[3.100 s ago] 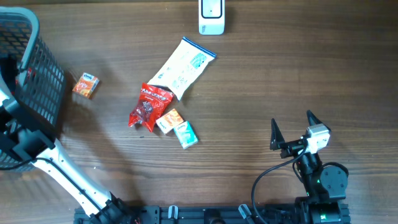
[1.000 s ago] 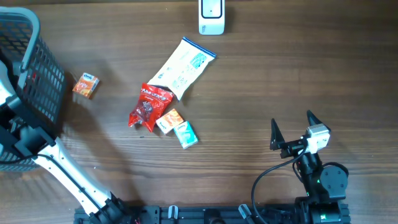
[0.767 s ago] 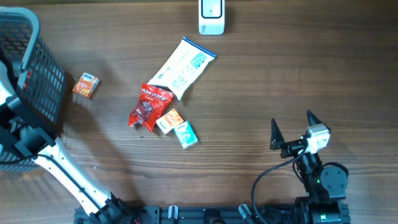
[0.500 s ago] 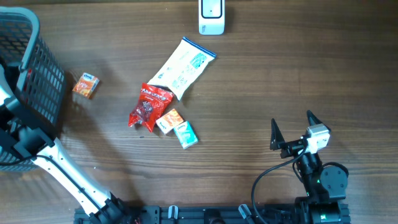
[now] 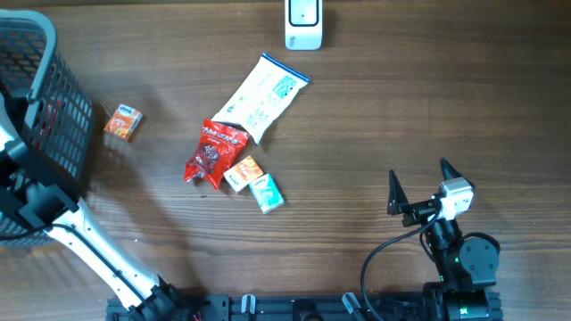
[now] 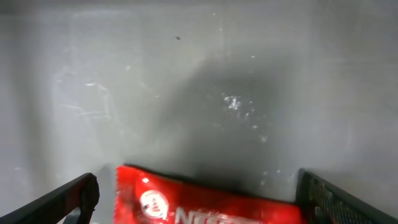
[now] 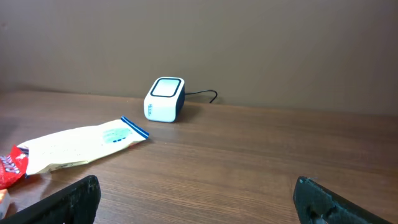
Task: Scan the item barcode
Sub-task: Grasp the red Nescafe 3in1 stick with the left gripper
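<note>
Found left gripper (image 6: pixel 196 190) down inside the basket (image 5: pixel 64 102) at upper left of the overhead view, fingers (image 6: pixel 74 198) spread to both lower corners of the wrist view, clasping nothing. Noted a red wrapper (image 6: pixel 205 202) lying flat on the basket floor between them, close to the finger at frame right and apart from the one at frame left; judged deposited, not held. Found right gripper (image 5: pixel 419 189) at lower right of the overhead view, jaws fully spread, empty, well apart from every item. Located scanner (image 5: pixel 303 25) at top centre of the counter (image 5: pixel 419 98), pale panel on its top face. Located stock judged unscanned at centre: white pouch (image 5: pixel 264 96), red snack bag (image 5: pixel 212 152) touching or overlapping its lower end, orange box (image 5: pixel 244 172) and teal box (image 5: pixel 267 193) touching each other at the bag's lower right; one further small box (image 5: pixel 123 123) near the basket wall. Cannot tell from any view where a barcode sits. Risks, as judgement only:
- snagging of a finger on the basket wall during withdrawal, caused by a slanted or hurried lift;
- dragging of the red wrapper back up, caused by the nearer finger catching its edge;
- double pick from the centre cluster, caused by touching packs;
- failed read, caused by presenting a pack with code turned away from the scanner or with film crumpled;
- collision of arms over the centre, caused by both reaching at once.
</note>
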`<state>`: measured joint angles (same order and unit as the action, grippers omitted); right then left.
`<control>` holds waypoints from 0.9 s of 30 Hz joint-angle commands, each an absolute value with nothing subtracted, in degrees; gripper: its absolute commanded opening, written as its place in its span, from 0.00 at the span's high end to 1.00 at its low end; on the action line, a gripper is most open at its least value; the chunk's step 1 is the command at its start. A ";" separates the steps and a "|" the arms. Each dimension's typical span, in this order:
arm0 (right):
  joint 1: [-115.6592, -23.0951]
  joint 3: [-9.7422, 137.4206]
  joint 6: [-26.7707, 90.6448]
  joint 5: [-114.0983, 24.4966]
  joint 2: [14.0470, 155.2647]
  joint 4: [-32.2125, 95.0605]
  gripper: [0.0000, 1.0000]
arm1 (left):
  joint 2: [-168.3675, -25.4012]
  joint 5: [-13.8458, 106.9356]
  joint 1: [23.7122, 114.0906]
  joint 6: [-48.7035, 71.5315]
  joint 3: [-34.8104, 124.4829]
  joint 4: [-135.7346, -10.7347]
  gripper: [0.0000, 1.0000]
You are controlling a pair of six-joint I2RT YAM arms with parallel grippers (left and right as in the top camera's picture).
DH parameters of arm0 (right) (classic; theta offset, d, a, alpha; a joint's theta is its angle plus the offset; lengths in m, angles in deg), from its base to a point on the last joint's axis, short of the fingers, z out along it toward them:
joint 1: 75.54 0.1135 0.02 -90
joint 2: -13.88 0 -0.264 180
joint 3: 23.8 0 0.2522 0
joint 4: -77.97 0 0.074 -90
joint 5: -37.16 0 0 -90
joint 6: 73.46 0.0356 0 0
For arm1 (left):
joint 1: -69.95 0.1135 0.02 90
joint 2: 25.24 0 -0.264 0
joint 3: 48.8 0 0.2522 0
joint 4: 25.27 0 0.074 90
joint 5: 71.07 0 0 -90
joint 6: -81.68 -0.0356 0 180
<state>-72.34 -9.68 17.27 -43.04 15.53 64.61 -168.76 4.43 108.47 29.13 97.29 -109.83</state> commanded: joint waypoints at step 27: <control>-72.56 -9.72 16.59 -43.68 15.58 64.81 0.00 | -168.11 23.46 110.16 -23.20 97.18 -105.92 0.00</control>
